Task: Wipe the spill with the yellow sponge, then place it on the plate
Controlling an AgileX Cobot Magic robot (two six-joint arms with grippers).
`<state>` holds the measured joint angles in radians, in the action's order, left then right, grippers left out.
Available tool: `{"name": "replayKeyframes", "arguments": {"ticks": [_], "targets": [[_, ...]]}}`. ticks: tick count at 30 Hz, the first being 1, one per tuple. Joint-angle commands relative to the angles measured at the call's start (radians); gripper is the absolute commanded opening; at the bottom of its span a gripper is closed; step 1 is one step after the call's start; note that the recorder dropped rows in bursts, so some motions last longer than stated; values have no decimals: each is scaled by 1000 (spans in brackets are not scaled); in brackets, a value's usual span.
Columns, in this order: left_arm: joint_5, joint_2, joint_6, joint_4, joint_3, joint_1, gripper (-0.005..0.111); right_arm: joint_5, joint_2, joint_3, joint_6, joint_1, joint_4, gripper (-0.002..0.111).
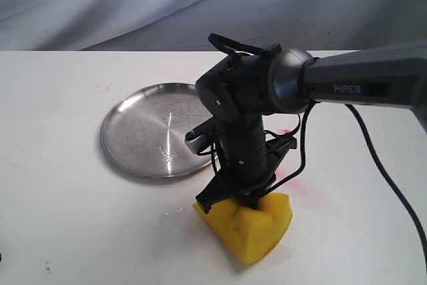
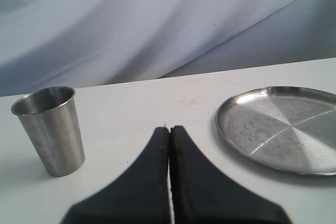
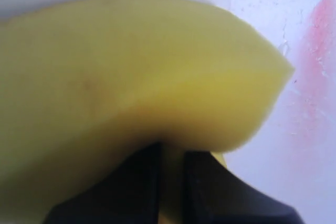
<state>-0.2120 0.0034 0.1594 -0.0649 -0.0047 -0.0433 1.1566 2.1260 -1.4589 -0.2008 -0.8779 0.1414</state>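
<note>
Yellow sponge (image 1: 250, 228) lies nearest you, pinched and bent between your right gripper's (image 1: 239, 197) jaws. It is pressed on the white table (image 1: 67, 218) just in front of the plate (image 1: 133, 131), beside a pink streak (image 1: 297, 181). Your right arm (image 1: 360, 88) reaches in level, wrist pointing down. Your left gripper (image 2: 169, 135) is closed and empty, near a steel cup (image 2: 50, 129).

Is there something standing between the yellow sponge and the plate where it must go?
Nothing visible does. The yellow sponge, pinched by the right gripper, rests on the table close to the rim of the plate, with only table surface between them.
</note>
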Motion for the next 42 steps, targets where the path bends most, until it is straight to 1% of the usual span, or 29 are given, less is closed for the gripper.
{"name": "replayKeyframes", "arguments": {"ticks": [1,4,9,14,18,20,24,31,36,39,42], "targets": [[7,-3,0,-4,5,-5,0,-78,69,17,54,18,-36,0],[7,-3,0,-4,5,-5,0,-78,112,17,96,17,-111,0],[7,-3,0,-4,5,-5,0,-105,105,15,195,-14,-272,0],[7,-3,0,-4,5,-5,0,-184,101,15,318,-59,-487,0],[7,-3,0,-4,5,-5,0,-260,101,15,406,-67,-654,0],[7,-3,0,-4,5,-5,0,-278,95,15,433,-67,-703,0],[7,-3,0,-4,5,-5,0,-310,28,15,439,-62,-703,0],[7,-3,0,-4,5,-5,0,-428,-233,15,450,-34,-705,0],[7,-3,0,-4,5,-5,0,-488,-392,15,450,28,-700,0],[7,-3,0,-4,5,-5,0,-531,-432,15,448,68,-699,0],[7,-3,0,-4,5,-5,0,-550,-424,15,430,100,-692,0]]}}
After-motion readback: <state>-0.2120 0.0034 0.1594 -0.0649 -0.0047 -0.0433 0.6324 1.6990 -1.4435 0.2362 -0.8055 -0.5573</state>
